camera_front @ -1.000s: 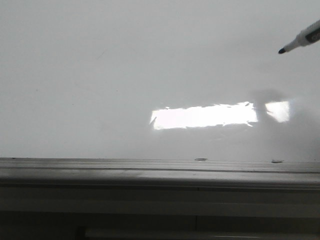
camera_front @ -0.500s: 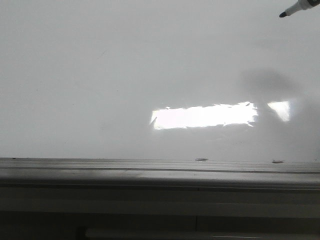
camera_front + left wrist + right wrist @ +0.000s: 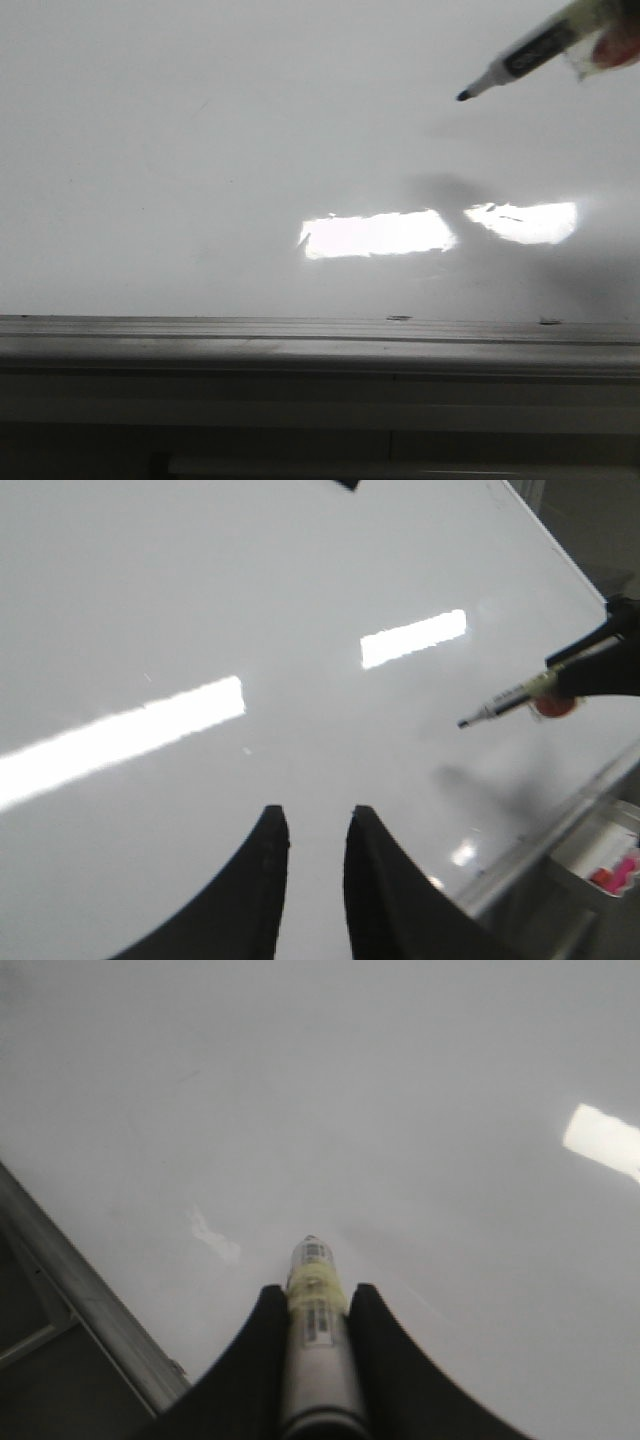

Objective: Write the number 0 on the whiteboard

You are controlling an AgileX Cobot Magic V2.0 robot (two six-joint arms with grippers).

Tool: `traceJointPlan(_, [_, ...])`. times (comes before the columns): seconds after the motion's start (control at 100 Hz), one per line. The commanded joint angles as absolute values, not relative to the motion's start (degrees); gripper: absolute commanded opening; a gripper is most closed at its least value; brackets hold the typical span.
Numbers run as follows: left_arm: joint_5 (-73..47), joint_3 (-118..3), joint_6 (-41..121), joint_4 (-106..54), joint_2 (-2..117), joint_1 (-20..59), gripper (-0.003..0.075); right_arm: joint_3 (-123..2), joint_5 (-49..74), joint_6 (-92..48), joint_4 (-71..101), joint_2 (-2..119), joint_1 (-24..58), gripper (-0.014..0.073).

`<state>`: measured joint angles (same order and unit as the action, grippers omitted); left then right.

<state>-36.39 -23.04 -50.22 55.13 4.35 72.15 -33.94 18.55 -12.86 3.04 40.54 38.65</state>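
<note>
Your right hand (image 3: 312, 1305) grips a marker (image 3: 520, 60) between its two fingers, and the dark tip (image 3: 464, 96) hangs above the whiteboard (image 3: 200, 180) with a soft shadow under it, so it looks to be off the surface rather than touching. The number 0 is not on the board yet; no ink line shows in any view, only bright glare patches (image 3: 375, 233). The board fills nearly the whole front view, with its grey edge rail (image 3: 300, 335) running along the near side.

Bring the tip down gently until it just meets the board, and keep the pen at a steady lean so the nib stays in contact without pressing hard. The surface is glossy and will likely let the tip skate, so draw the loop slowly in one continuous stroke and close it where you begin. Start well clear of the rail, leaving room for the whole loop.

Your left hand (image 3: 312, 830) is empty, its fingers set close together with a slim gap. It hovers above the board apart from the marker; keep it out of the stroke's path.
</note>
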Motion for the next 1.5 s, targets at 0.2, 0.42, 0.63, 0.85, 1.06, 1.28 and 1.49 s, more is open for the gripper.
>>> traceJointPlan(0.2, [-31.3, -24.4, -50.3, 64.0, 5.2, 72.4, 0.0114, -39.5, 9.0, -12.9, -0.4, 50.3, 43.7, -0.0047])
traceJointPlan(0.42, [-25.3, -24.4, -50.4, 53.0, 5.2, 72.4, 0.0114, -39.5, 4.9, -12.5, -0.6, 50.8, 41.5, -0.0047])
traceJointPlan(0.63, [-21.7, -24.4, -50.4, 50.5, 5.2, 72.4, 0.0114, -39.5, 3.3, -12.5, -1.5, 50.8, 37.2, -0.0047])
traceJointPlan(0.85, [-21.7, -24.3, -50.4, 50.0, 5.2, 72.4, 0.0113, -39.5, 3.1, -12.5, -1.5, 51.0, 36.6, -0.0047])
traceJointPlan(1.06, [-26.4, -24.3, -50.4, 45.8, 5.2, 72.4, 0.0034, -39.5, 2.8, -12.5, -1.5, 53.8, 36.6, -0.0047])
traceJointPlan(1.28, [-26.5, -24.3, -50.4, 44.6, 5.2, 72.4, -0.0020, -39.5, 2.0, -12.5, -1.5, 56.2, 36.6, -0.0047])
traceJointPlan(1.49, [-26.5, -24.3, -50.4, 44.6, 5.2, 72.4, -0.0020, -39.5, 2.8, -12.5, -1.5, 56.9, 37.4, -0.0047])
